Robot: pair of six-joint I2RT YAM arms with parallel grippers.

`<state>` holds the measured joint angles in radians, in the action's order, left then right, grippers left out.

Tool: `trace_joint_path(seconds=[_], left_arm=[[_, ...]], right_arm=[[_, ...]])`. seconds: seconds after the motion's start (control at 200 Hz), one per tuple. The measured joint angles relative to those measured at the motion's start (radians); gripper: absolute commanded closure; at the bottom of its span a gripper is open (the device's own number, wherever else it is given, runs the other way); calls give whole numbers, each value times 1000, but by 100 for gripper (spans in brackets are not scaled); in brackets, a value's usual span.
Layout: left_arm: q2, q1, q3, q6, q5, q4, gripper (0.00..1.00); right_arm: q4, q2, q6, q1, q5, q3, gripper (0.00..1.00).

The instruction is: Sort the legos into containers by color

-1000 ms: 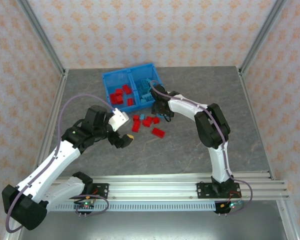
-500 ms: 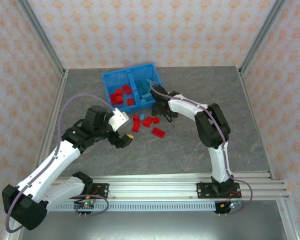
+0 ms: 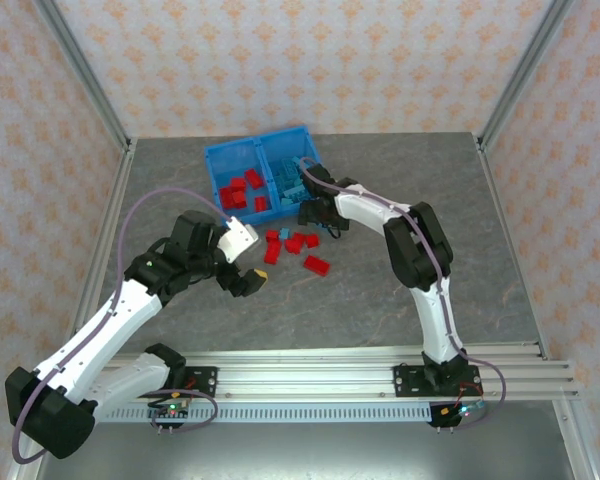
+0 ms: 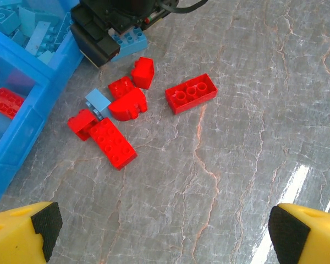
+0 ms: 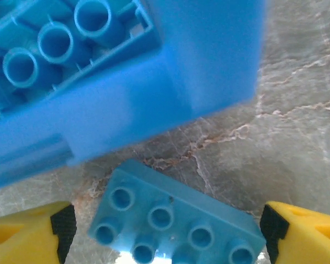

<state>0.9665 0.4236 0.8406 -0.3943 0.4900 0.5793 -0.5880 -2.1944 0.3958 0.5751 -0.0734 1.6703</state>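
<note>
Done: bin (image 3: 220, 155) holds reds (image 3: 238, 190) left, blues (image 3: 285, 180) right.
Remaining: loose reds (image 4: 191, 93), small blue (image 4: 97, 102) on table (image 4: 253, 137).
Right gripper (image 5: 168, 225): wide, straddling blue brick (image 5: 154, 209) beside bin.
Left gripper (image 4: 168, 225): wide, empty.

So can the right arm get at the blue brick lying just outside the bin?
Probably yes. The right tool hangs open straight over the brick, one finger on either side. The bin wall stands close by, so there is little room to spare.
</note>
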Motion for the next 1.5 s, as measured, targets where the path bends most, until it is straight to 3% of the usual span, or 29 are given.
trace_joint_path(seconds=[0.145, 0.576, 0.851, 0.996, 1.086, 1.236, 1.501], left_arm=[[0, 0, 0, 0, 0, 0, 0], [0, 0, 0, 0, 0, 0, 0], [0, 0, 0, 0, 0, 0, 0], [-3, 0, 0, 2, 12, -1, 0], [-27, 0, 0, 9, 55, -15, 0], [-121, 0, -30, 37, 146, -91, 0], [-132, 0, -32, 42, 266, -115, 0]], right_arm=[[-1, -4, -17, 0, 6, -2, 29], [116, 77, -30, -2, 1, -145, 39], [106, 289, -11, 2, -2, -397, 40], [104, 453, -7, 12, -1, -431, 40], [106, 526, -7, 29, -6, -374, 41], [137, 510, -3, 62, -20, -195, 41], [135, 169, -3, 63, 40, 235, 42]])
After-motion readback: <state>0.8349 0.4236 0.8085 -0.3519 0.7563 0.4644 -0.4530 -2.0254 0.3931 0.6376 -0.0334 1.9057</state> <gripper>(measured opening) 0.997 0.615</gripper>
